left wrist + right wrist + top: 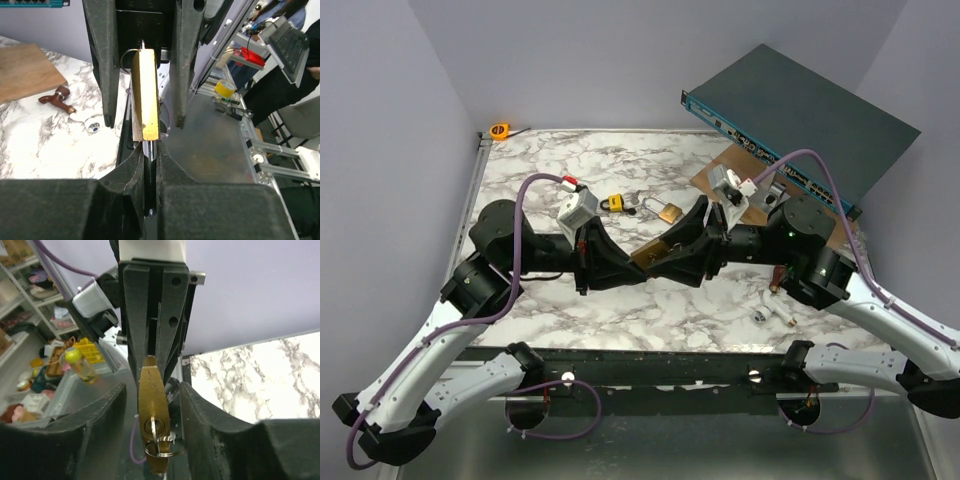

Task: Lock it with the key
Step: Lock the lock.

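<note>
I'm pinching the padlock (pixel 151 390) in my left jaws, right jaws spread around its key (pixel 156 432). If I close crooked, I'm risking bending it.

White shells, black joints on left arm (pixel 430 350) and right arm (pixel 890 320); purple cables (pixel 518 240) trail each. Both black: left gripper (pixel 150 150), right gripper (pixel 152 390).

The padlock (pixel 145 95) is smooth, brassy metal; its key (pixel 155 432) is silvery metal. The left tool (pixel 150 148) is matt black plastic. The marble-patterned bench (pixel 620 160) looks glossy; the board (pixel 25 67) is bare wood.
</note>
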Robot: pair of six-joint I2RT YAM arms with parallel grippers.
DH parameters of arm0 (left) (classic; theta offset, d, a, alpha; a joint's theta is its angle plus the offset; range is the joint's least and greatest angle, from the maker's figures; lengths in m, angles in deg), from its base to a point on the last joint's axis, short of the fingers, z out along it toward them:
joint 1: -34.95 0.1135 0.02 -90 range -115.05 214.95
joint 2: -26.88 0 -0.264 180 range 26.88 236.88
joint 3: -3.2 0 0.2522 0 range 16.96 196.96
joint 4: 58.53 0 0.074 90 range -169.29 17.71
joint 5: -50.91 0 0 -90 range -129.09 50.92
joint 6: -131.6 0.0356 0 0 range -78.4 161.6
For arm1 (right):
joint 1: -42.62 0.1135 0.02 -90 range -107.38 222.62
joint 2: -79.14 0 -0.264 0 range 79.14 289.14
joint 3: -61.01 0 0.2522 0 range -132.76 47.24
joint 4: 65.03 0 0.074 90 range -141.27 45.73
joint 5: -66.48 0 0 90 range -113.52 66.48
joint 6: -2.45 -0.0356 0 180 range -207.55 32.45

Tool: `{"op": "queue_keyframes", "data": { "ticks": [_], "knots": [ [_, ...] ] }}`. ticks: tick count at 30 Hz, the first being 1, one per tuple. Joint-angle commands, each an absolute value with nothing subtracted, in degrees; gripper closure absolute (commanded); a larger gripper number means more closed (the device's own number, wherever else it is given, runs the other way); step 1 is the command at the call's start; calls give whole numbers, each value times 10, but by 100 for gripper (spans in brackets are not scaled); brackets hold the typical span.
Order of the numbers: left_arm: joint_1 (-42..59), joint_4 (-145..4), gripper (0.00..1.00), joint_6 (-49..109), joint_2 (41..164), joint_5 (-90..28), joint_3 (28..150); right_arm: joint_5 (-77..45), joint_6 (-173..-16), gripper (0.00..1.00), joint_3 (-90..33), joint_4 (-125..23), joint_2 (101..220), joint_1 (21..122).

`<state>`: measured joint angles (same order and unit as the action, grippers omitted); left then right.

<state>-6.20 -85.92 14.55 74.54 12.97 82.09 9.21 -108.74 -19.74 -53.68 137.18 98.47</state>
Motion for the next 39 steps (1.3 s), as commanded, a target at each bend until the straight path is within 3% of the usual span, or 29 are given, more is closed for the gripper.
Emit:
{"op": "queue_keyframes", "data": {
  "ticks": [1,4,12,15,23,29,39],
  "knots": [
    [-46,-886,100,232,707,121,850,86,-1065,42,-198,-483,1362,991],
    [-32,-929,100,264,685,147,864,96,-1046,34,-220,-445,1348,991],
    [-16,-1005,100,288,665,207,893,106,-1011,32,-270,-374,1311,991],
    [-15,-1006,100,282,665,213,892,144,-1015,38,-284,-382,1328,991],
    [-15,-995,100,262,674,220,890,199,-1026,41,-294,-420,1371,991],
    [-15,-997,100,259,681,217,887,199,-1036,50,-287,-432,1379,991],
    [-15,-987,100,255,691,215,883,200,-1041,55,-281,-427,1373,991]
  ]
}}
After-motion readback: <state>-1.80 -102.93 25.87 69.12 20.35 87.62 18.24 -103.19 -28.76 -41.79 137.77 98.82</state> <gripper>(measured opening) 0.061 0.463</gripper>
